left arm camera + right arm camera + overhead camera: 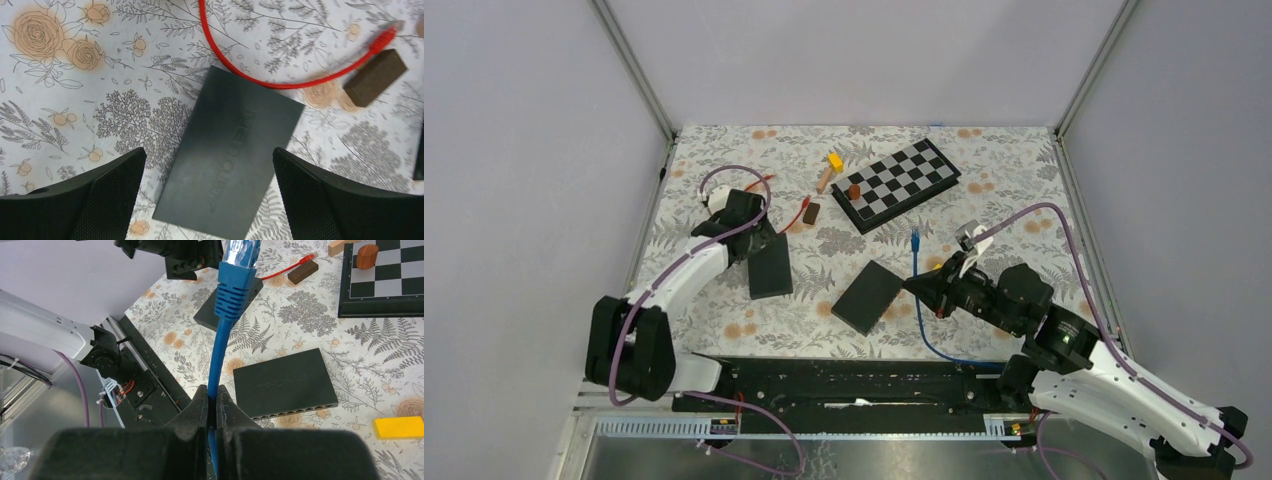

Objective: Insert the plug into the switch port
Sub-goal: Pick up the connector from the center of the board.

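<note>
A blue cable [918,300] ends in a blue plug [915,238]. My right gripper [924,287] is shut on the cable a little below the plug. In the right wrist view the cable [216,365] runs up from the closed fingers [200,410] to the plug [239,260]. A black switch [868,296] lies just left of that gripper, and its port row [300,410] faces the near right. A second black switch [769,268] lies under my left gripper [757,238]. That gripper [210,200] is open and straddles this switch [230,150] just above it.
A red cable [280,82] with a red plug [382,37] and a brown block [375,77] lie beyond the left switch. A chessboard [899,182] with small wooden pieces stands at the back. A yellow block [398,427] lies near the right switch. A black rail [844,385] runs along the front edge.
</note>
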### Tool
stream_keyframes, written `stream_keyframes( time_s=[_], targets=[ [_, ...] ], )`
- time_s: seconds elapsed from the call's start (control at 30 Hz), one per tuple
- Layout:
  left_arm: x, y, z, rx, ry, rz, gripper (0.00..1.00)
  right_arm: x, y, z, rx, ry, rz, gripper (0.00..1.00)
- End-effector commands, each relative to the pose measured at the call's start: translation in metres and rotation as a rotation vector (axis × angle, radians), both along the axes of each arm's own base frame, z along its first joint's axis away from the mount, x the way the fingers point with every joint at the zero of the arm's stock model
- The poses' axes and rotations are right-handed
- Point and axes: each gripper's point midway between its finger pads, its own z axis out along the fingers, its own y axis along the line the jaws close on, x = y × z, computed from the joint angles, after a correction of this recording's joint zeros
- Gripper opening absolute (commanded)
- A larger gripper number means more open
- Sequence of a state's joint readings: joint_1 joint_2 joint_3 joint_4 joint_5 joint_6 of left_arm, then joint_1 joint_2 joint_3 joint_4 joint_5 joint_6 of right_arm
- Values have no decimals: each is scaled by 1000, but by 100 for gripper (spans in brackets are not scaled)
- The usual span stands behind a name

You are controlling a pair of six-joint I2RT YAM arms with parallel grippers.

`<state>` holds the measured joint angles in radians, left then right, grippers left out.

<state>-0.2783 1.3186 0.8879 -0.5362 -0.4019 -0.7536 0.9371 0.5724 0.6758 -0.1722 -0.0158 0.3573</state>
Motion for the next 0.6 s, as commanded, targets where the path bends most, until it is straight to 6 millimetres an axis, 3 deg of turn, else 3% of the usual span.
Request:
stream_keyframes(
  time_s=[0.0, 0.27, 0.57],
  targets=[
    [20, 10, -17, -26, -41, 75, 99, -3, -3, 12, 82, 4, -20, 0],
    [28, 36, -56, -113, -46, 114, 99, -12, 1, 13, 100, 10, 34, 0],
    [56, -6, -72, -286, -90, -83, 98, -13, 0, 16, 106, -14, 44, 0]
  ],
)
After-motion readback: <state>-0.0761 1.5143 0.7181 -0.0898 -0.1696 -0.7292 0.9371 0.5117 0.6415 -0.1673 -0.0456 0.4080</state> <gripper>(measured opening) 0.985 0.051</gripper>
